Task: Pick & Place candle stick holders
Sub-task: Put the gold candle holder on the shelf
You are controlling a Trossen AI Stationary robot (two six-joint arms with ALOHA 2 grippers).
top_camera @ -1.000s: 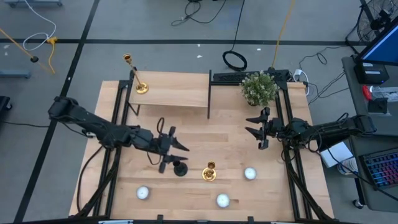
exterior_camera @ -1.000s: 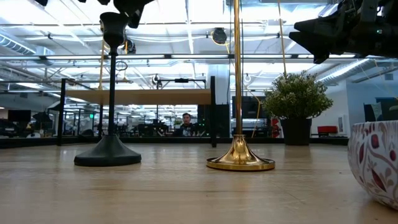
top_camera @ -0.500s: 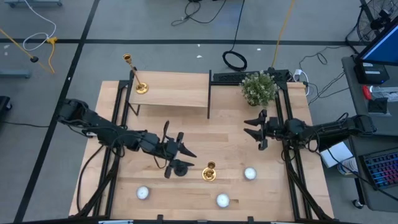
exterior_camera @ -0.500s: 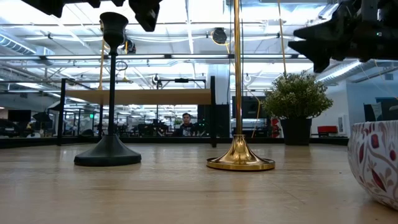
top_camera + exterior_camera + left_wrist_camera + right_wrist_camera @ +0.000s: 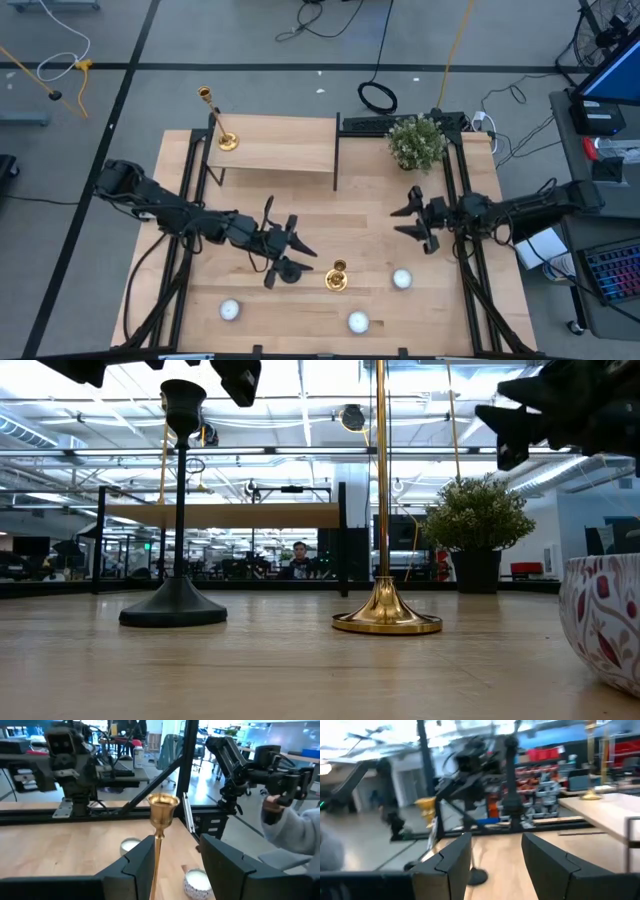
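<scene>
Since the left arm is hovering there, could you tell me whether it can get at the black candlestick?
Probably yes: the left gripper is part open right beside the black candlestick, but it points toward the gold one.

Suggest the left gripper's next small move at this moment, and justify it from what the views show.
Probably forward and close. The left gripper is part open, its fingers pointing toward the gold candlestick in the left wrist view, not yet gripping; the stick stands on the table beside the black candlestick.

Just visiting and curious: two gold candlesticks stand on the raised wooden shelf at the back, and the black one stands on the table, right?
Not quite. The high view shows only one gold candlestick on the raised shelf. The other gold candlestick stands on the table beside the black candlestick.
</scene>
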